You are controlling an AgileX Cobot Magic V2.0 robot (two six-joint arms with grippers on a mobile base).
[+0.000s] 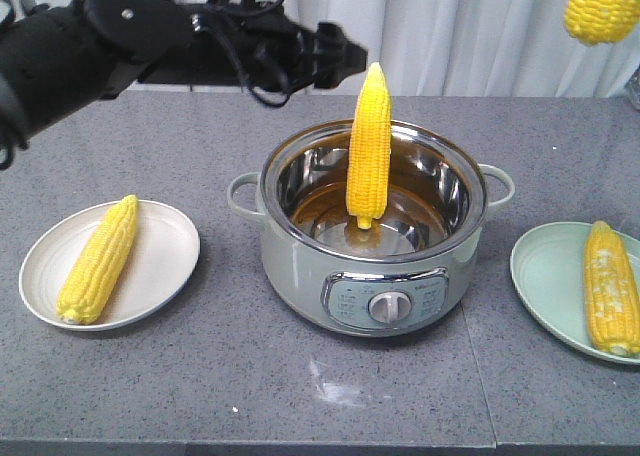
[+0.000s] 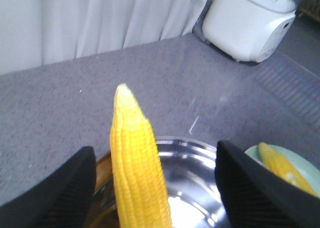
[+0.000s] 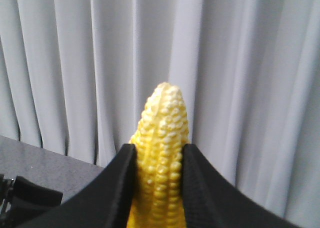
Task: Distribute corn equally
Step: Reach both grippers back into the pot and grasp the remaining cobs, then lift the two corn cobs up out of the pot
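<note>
One corn cob [image 1: 369,151] stands upright in the steel pot [image 1: 300,238], its tip leaning at the back rim. My left gripper [image 1: 343,56] hovers just left of its tip. In the left wrist view this gripper [image 2: 155,148] is open, its fingers [image 2: 60,193] wide on either side of the cob [image 2: 137,178] without touching it. My right gripper [image 3: 159,147] is shut on another corn cob [image 3: 162,153], held high at the top right [image 1: 603,6]. A third cob [image 1: 100,258] lies on the white plate [image 1: 165,266]; another cob [image 1: 610,286] lies on the green plate [image 1: 545,276].
The pot has side handles and a front control dial [image 1: 385,306]. A white appliance [image 2: 250,23] stands at the table's far right corner. White curtains [image 3: 75,63] hang behind the grey table [image 1: 250,376].
</note>
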